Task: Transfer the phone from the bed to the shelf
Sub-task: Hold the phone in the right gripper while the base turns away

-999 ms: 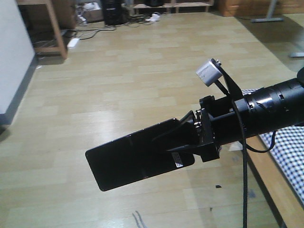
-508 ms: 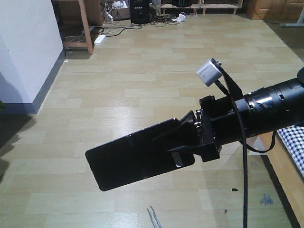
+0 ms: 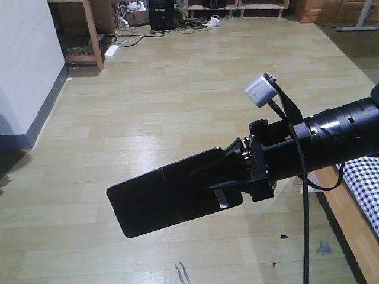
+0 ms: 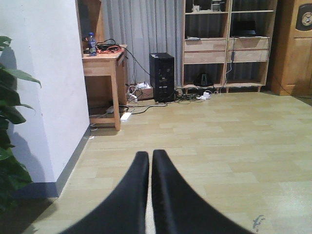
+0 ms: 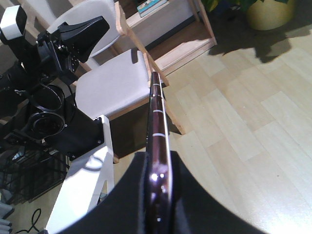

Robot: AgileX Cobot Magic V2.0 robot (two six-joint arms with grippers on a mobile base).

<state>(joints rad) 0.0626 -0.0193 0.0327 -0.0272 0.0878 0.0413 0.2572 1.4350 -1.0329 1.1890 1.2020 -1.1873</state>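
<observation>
- Front view: the right gripper (image 3: 234, 177) reaches in from the right, clamped on one end of the phone (image 3: 166, 204); the phone juts out ahead of the fingers, its broad black face toward the camera, in the air above the floor (image 3: 177, 89); a corner of the bed (image 3: 362, 186) shows behind and below the arm, well apart from the phone.
- Left wrist view: the left gripper (image 4: 149, 158) has its two fingers (image 4: 131, 195) drawn together to a thin slit, with nothing between them; far ahead of the tips stand a desk (image 4: 105, 58), a black computer tower (image 4: 162, 77) and a bookcase (image 4: 224, 44).
- Right wrist view: the right gripper's fingers (image 5: 190, 195) press on both faces of the phone, which is seen edge-on and runs straight ahead; a grey chair (image 5: 112, 80) stands to its left; the pale wood shelf (image 5: 204, 24) lies beyond the phone's tip, apart from it.
</observation>
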